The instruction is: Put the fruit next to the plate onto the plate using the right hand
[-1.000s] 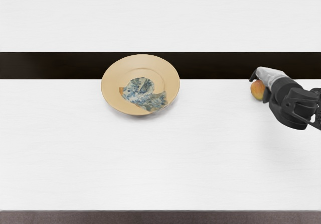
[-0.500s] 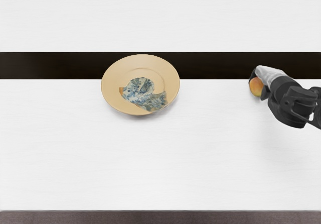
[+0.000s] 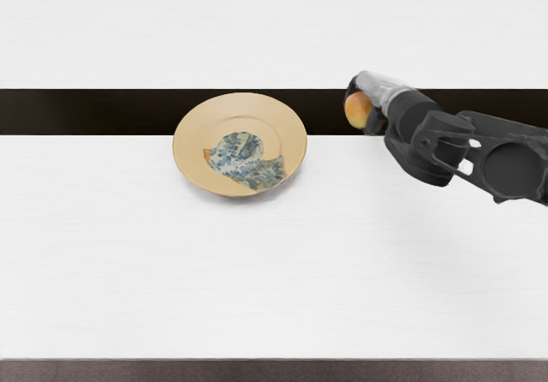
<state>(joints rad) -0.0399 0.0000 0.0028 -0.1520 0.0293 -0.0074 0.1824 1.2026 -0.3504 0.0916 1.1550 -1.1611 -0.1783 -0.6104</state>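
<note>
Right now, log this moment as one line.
right hand: shut on fruit | fruit: right of plate, not on it | left hand: not in view

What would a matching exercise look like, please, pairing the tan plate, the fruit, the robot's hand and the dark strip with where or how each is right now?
1. tan round plate with a blue pattern
2. orange-yellow round fruit
3. dark right hand
4. dark strip across the white table

A. shut on the fruit
B. held to the right of the plate
C. runs from edge to edge
D. on the table, no fruit on it

Pairs: 1-D, 2-B, 3-A, 4-C.
</note>
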